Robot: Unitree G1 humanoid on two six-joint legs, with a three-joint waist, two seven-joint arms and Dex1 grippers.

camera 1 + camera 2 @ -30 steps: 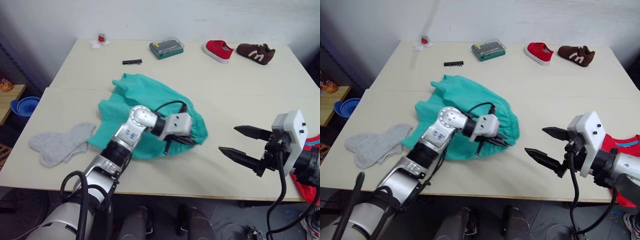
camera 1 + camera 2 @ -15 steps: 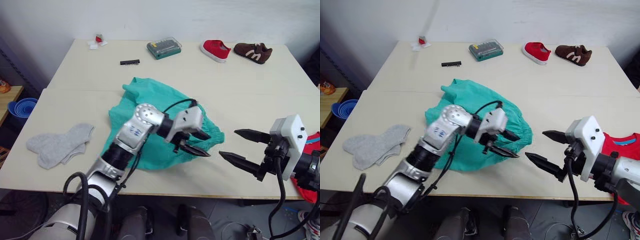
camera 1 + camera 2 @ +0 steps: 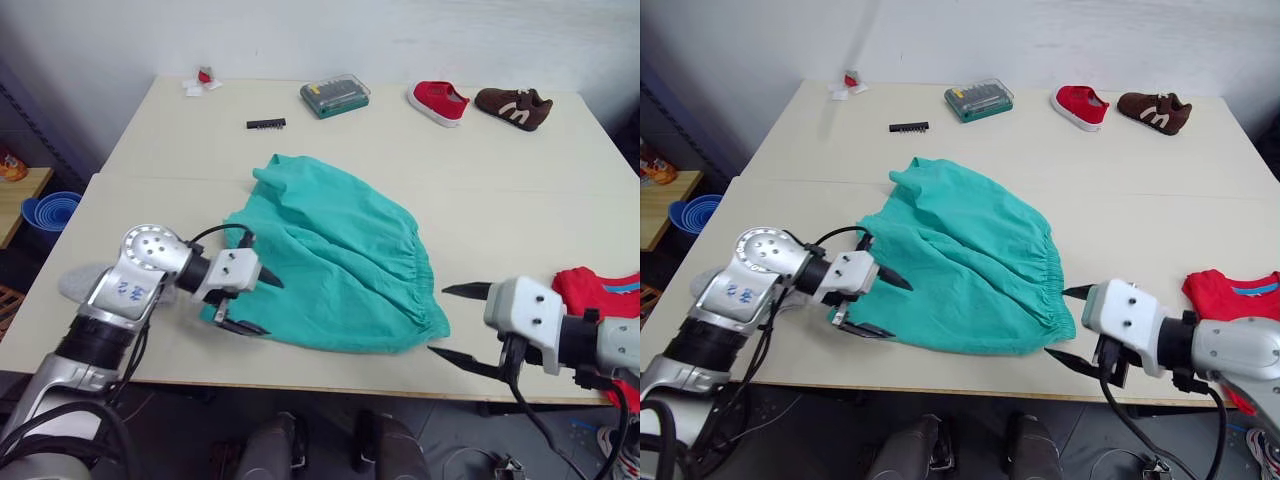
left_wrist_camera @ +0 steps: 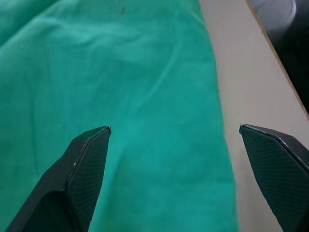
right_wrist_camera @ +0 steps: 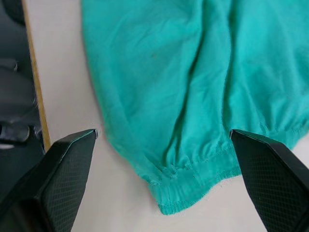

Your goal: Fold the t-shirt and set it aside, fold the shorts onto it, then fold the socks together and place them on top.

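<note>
The teal shorts [image 3: 335, 262] lie spread across the middle of the table, their gathered waistband [image 3: 422, 285] toward the right. My left gripper [image 3: 257, 305] is open at the shorts' left front edge, its fingers wide over the cloth [image 4: 145, 87] and holding nothing. At the waistband's front corner [image 5: 193, 191], near the table's front edge, my right gripper [image 3: 439, 320] is open and empty. The red t-shirt [image 3: 600, 292] lies at the far right front. A bit of a grey sock [image 3: 78, 285] shows behind my left arm.
Along the back stand a red shoe [image 3: 437, 100], a brown shoe [image 3: 513, 104], a green bit case [image 3: 335, 95], a black bit strip [image 3: 265, 124] and a small red-and-white item [image 3: 203, 78]. Blue bowls [image 3: 48, 212] sit left of the table.
My left gripper opened, let go of the shorts and drew back to the left. The shorts now lie spread out flatter. My right gripper moved in toward the waistband corner.
</note>
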